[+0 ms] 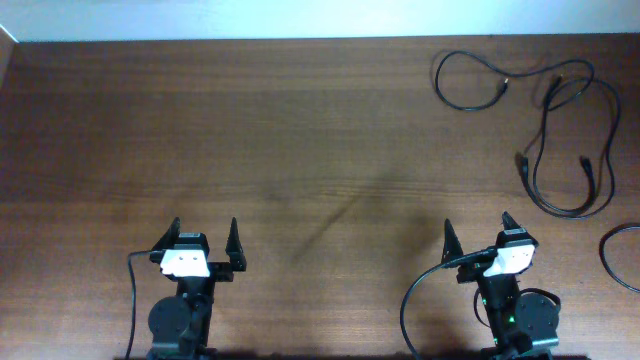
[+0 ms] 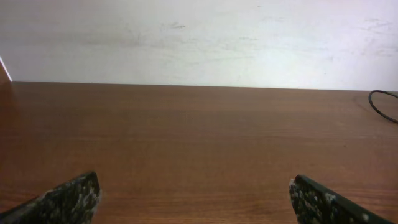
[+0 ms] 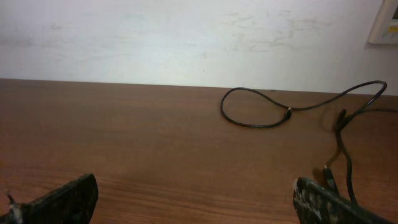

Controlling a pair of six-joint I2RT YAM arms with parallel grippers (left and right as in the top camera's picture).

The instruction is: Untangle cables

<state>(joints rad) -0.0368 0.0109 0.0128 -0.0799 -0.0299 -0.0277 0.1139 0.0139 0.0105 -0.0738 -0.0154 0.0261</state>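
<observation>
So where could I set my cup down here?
Left and middle of the table are bare, from the far edge to the left arm. The far right corner is crowded with cables; another loop lies beside the right arm.

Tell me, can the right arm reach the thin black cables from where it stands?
Probably yes: the thin black cables lie ahead of the open right claw, only bare brown wooden table between.

We see the left arm [image 1: 180, 318] and right arm [image 1: 525, 315], both black with rounded joints, each carrying a white block [image 1: 184, 260] behind its claw. The left claw [image 1: 205, 230] and right claw [image 1: 477, 226] have pointed black fingers with speckled pads [image 2: 71, 199]. A thick black cord [image 1: 131, 290] loops off each arm, and a green light [image 1: 510, 320] glows on the right one.
</observation>
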